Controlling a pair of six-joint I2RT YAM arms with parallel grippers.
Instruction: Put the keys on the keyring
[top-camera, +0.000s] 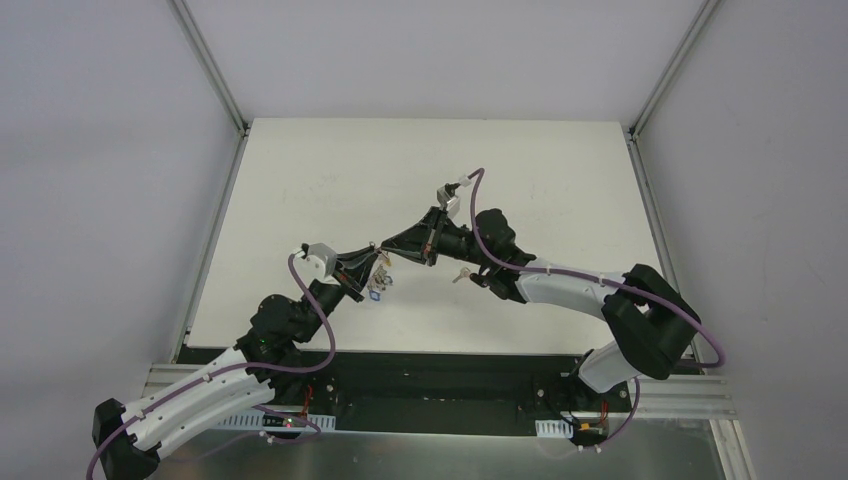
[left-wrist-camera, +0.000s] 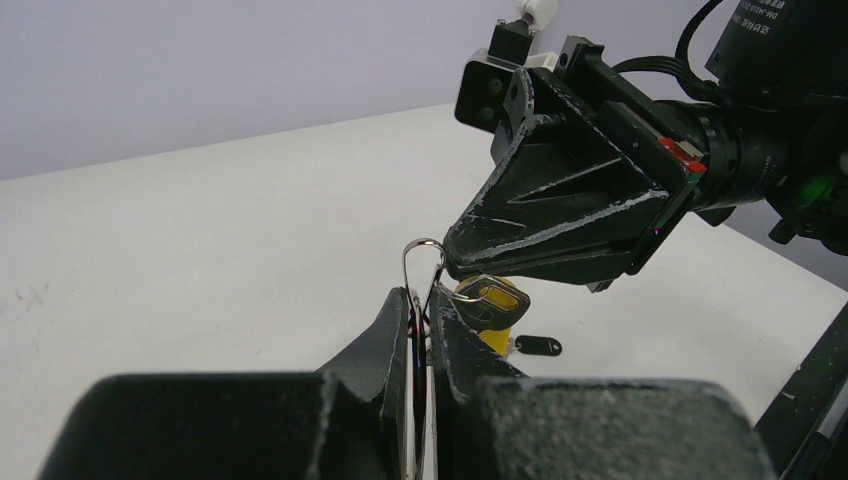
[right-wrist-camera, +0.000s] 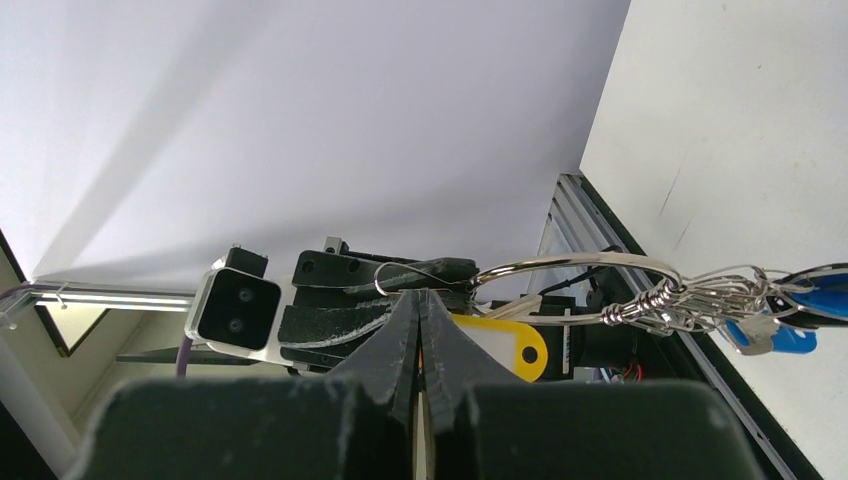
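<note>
Keyring (right-wrist-camera: 575, 260) in left fingers (left-wrist-camera: 388, 335), yellow key (right-wrist-camera: 500, 345) alongside

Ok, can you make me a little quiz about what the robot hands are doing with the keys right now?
1. Pick one: what pinches the yellow-headed key? A) the left one B) the right gripper C) neither
2. True or false: the black-headed key lies on the table, not on the keyring.
3. Fill the gap: the left gripper is shut on the ____.
Key: 1 B; 2 true; 3 keyring.
</note>
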